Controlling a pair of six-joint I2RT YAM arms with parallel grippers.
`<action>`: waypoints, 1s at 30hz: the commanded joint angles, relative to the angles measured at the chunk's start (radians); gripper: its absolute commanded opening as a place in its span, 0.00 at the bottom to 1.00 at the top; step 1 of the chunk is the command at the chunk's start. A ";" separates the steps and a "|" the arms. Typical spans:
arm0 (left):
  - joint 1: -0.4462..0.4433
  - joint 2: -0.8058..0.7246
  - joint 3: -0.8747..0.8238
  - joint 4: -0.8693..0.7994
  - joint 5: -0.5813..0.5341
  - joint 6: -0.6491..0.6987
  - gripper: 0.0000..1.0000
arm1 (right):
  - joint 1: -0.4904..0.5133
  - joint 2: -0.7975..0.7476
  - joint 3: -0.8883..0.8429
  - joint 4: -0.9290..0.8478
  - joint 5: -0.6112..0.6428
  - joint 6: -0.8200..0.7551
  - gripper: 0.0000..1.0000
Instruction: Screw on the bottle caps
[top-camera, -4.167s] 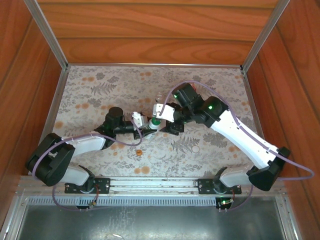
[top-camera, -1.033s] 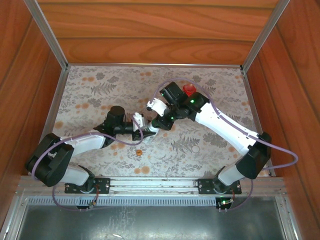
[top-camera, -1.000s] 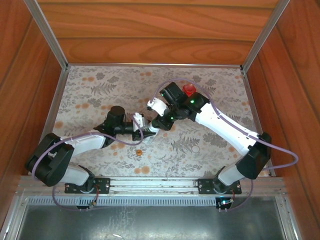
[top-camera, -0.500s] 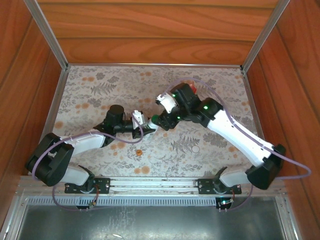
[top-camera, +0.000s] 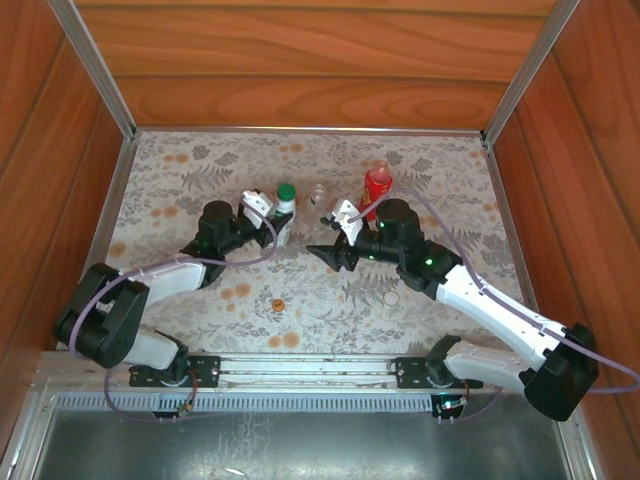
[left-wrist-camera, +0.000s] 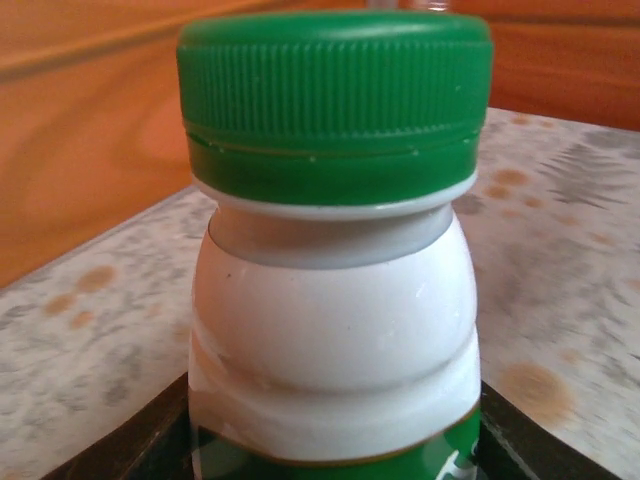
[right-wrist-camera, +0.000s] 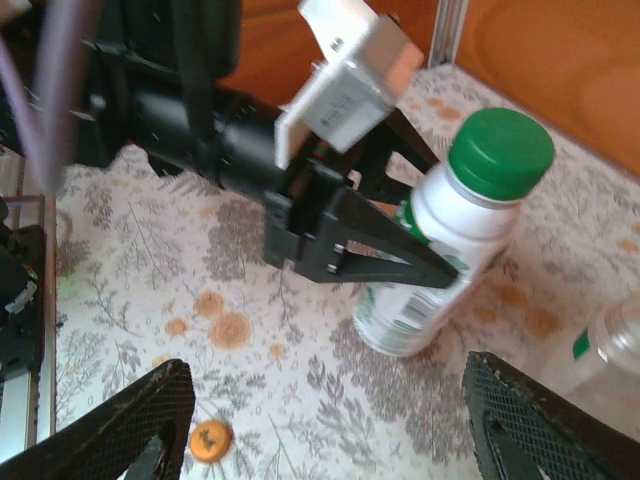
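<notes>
The white bottle (top-camera: 284, 208) with a green-printed label carries the green cap (top-camera: 286, 190) on its neck. My left gripper (top-camera: 278, 222) is shut on its body; in the left wrist view the bottle (left-wrist-camera: 335, 330) sits between both black fingers (left-wrist-camera: 120, 450), with the cap (left-wrist-camera: 335, 95) on top. In the right wrist view the bottle (right-wrist-camera: 440, 250) leans slightly, its base above the mat. My right gripper (top-camera: 328, 245) stands open to the right of it, holding nothing (right-wrist-camera: 340, 430). The orange cap (right-wrist-camera: 211, 438) lies loose on the mat (top-camera: 278, 303). The white cap (top-camera: 392, 297) lies near the right forearm.
The red bottle (top-camera: 377, 185) stands behind my right gripper. The tiny clear bottle (top-camera: 318, 193) stands between it and the white one, and shows at the right edge of the right wrist view (right-wrist-camera: 615, 345). Wooden walls and metal rails (top-camera: 105, 215) surround the floral mat.
My right gripper has come away from the green cap and pulled back to the right. The left arm has carried the capped white bottle back and to the left.
</notes>
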 joint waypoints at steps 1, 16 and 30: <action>0.011 0.107 0.005 0.286 -0.162 -0.069 0.52 | 0.001 0.026 -0.006 0.094 -0.047 -0.027 0.75; 0.017 0.386 -0.003 0.616 -0.526 -0.082 0.52 | 0.001 0.038 -0.029 0.092 -0.023 -0.008 0.75; 0.029 0.441 -0.027 0.617 -0.576 -0.116 0.56 | 0.001 0.064 -0.023 0.086 -0.022 -0.004 0.75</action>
